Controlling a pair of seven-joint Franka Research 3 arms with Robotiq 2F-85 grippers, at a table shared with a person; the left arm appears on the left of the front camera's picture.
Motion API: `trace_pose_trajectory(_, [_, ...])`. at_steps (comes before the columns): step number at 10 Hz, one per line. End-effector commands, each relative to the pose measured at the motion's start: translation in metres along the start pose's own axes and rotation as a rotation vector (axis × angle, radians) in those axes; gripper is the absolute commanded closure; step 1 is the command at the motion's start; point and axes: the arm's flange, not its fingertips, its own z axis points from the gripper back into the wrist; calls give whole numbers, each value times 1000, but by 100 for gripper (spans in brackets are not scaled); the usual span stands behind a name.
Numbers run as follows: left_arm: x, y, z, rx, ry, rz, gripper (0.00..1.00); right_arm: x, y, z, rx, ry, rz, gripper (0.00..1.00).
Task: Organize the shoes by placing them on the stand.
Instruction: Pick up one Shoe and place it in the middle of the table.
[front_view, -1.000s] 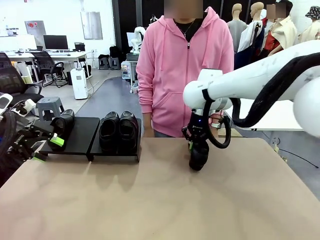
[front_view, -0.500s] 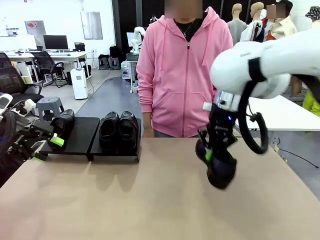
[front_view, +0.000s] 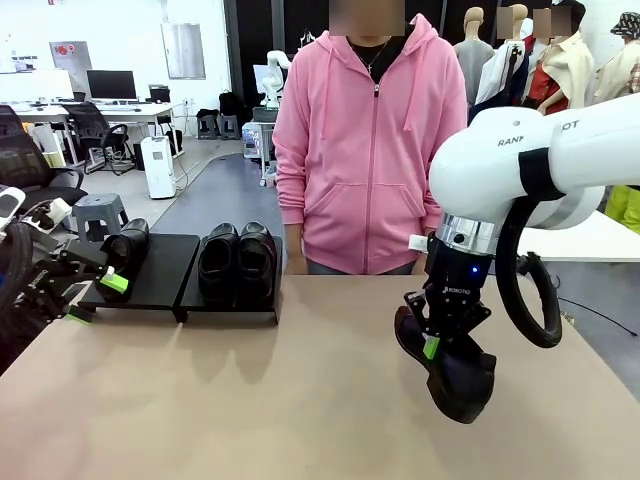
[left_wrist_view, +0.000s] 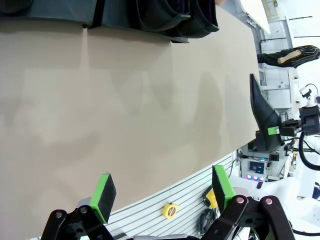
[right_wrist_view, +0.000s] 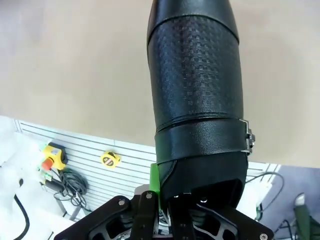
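Observation:
My right gripper (front_view: 432, 346) is shut on the heel end of a black loafer (front_view: 455, 372), which hangs above the table's right half, its toe pointing to the far side. In the right wrist view that shoe (right_wrist_view: 196, 75) stretches away from the shut gripper (right_wrist_view: 195, 186). The black stand (front_view: 160, 283) sits at the far left of the table. One shoe (front_view: 125, 245) rests on its left panel and two shoes (front_view: 237, 262) stand side by side on its right panel. My left gripper (front_view: 97, 297) hovers open at the stand's near left corner. In the left wrist view, its green pads (left_wrist_view: 105, 192) are apart with nothing between them.
A person in a pink hoodie (front_view: 370, 140) stands at the far edge of the table. The tan tabletop (front_view: 250, 400) stretches bare between the stand and the held shoe. The left wrist view catches the stand's edge (left_wrist_view: 55, 15) and the far-off held shoe (left_wrist_view: 264, 122).
My right arm has lifted the loafer from the far middle of the table and carried it right and nearer. The left arm has not moved.

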Motion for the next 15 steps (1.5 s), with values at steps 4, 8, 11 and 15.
trace_pose_trajectory(4, [-1,2,3,3,4,-17,0,23,119,-34,-19,-88,99,100])
trace_pose_trajectory(8, [-1,2,3,3,4,-17,0,71,200,-94,-23,-139,-166,100])
trace_pose_trajectory(11, [-1,2,3,3,4,-17,0,76,205,-112,-87,-131,-207,100])
trace_pose_trajectory(15, [-1,2,3,3,4,-17,0,75,204,-121,-113,-67,-141,5])
